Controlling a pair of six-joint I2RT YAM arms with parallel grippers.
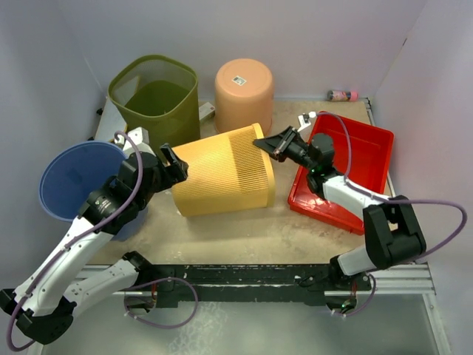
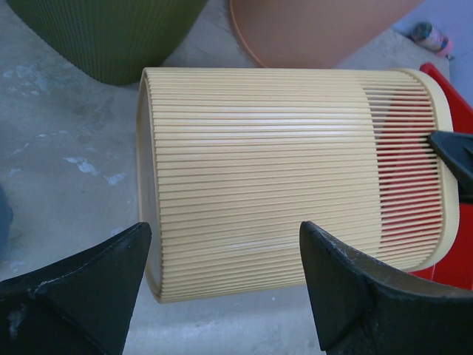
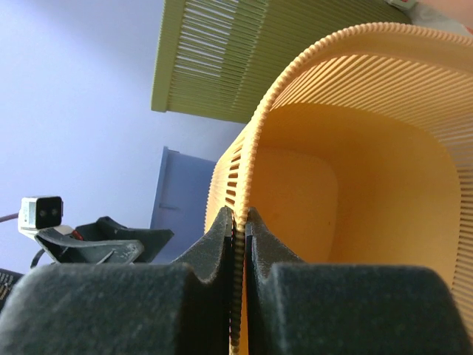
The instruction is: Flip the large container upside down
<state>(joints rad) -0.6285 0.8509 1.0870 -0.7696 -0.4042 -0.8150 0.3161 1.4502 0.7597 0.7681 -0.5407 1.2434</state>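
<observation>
The large container (image 1: pixel 225 171) is a yellow ribbed bin lying on its side mid-table, with its mouth facing right toward the red tray. My right gripper (image 1: pixel 264 144) is shut on the upper rim of that mouth. In the right wrist view its jaws (image 3: pixel 240 216) pinch the slatted wall, with the yellow interior (image 3: pixel 355 163) beyond. My left gripper (image 1: pixel 176 164) stands open by the bin's closed base without touching it. In the left wrist view the wide-spread fingers (image 2: pixel 225 228) frame the lower side of the ribbed container (image 2: pixel 281 170), and a right fingertip (image 2: pixel 452 151) shows at its rim.
A green slatted bin (image 1: pixel 155 92) stands upright at the back left. Next to it is an orange bin (image 1: pixel 244 83), upside down. The red tray (image 1: pixel 355 159) lies on the right, tilted, and a blue round bin (image 1: pixel 74 177) on the left. A small bottle (image 1: pixel 341 95) sits by the back wall.
</observation>
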